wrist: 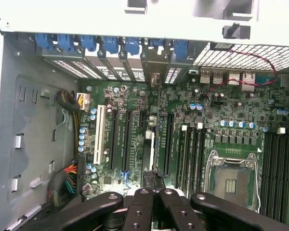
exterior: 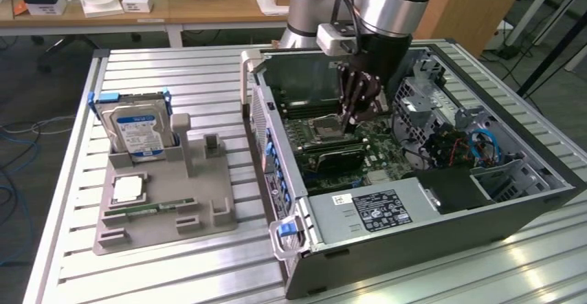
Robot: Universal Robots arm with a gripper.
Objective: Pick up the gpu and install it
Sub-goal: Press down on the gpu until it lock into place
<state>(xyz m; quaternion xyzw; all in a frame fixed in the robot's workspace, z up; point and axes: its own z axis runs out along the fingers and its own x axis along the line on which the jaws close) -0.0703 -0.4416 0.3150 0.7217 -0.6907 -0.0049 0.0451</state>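
Note:
My gripper [exterior: 356, 104] hangs inside the open computer case [exterior: 513, 211], above the motherboard [exterior: 367, 156] and beside the CPU socket [exterior: 326, 128]. It is shut on the gpu [wrist: 151, 151], a thin dark card that the wrist view shows edge-on, running from between the fingertips [wrist: 139, 199] towards the rear slot covers. The card's silver bracket end [wrist: 156, 79] sits among the blue-clipped slot brackets. The card stands upright over the long black expansion slots [wrist: 126, 139]. Whether its lower edge sits in a slot is hidden.
A grey fixture [exterior: 165, 211] on the exterior view's left holds a silver hard drive [exterior: 137, 132], a CPU chip [exterior: 128, 189] and a green memory stick [exterior: 147, 210]. The case's drive cage and cables [exterior: 468, 146] crowd its right side. The power supply [exterior: 376, 211] lies at the front.

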